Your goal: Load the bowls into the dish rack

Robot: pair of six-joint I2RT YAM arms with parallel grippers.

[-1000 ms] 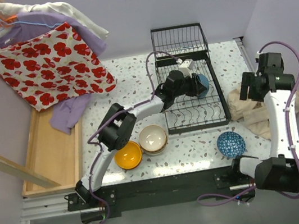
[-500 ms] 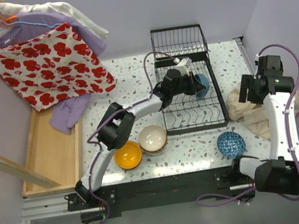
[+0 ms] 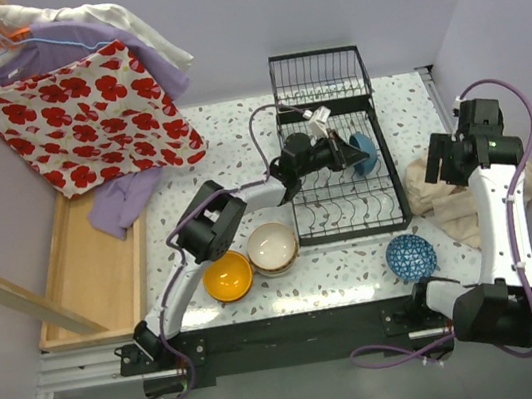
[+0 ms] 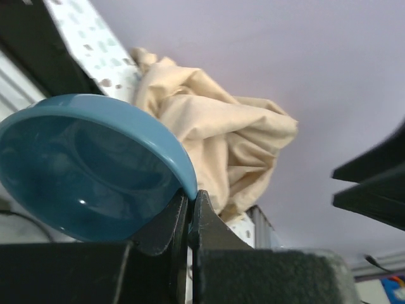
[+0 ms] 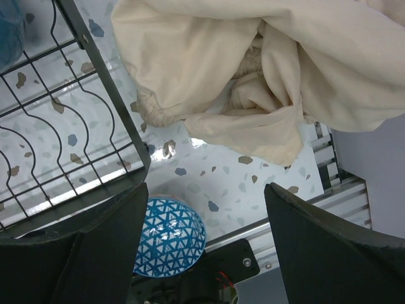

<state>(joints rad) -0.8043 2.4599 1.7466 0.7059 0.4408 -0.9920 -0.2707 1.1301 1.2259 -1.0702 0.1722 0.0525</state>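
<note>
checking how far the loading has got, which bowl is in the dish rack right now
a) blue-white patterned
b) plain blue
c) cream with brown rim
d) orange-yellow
b, the plain blue bowl is the only one inside the dish rack, tilted on edge among its tines.

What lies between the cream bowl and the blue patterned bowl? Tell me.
Only bare speckled tabletop, along the dish rack's near edge; the top view shows it.
</note>
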